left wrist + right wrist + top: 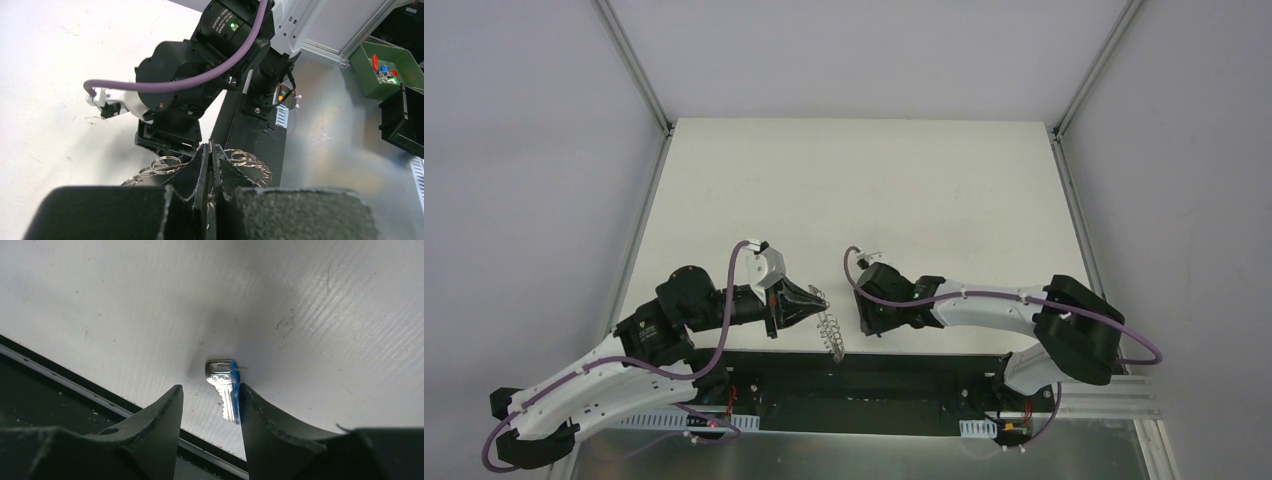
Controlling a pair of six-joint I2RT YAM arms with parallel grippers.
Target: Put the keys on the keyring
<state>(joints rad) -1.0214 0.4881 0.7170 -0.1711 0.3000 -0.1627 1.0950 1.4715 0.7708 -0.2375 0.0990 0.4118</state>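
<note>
- Silver-looped keyring [245,161] is pinched in the left tool [210,155], jaws shut on it, near the front edge of the counter [854,180] — a thin bite, so a bump could twist it loose.
- Blue-tagged key [223,377] sits on the counter between the half-spread jaws of the right tool [210,387], touching one finger, clear of the other — an off-centre squeeze may skate it sideways.
- Counter edge lies near; a shove could drop the key.
</note>
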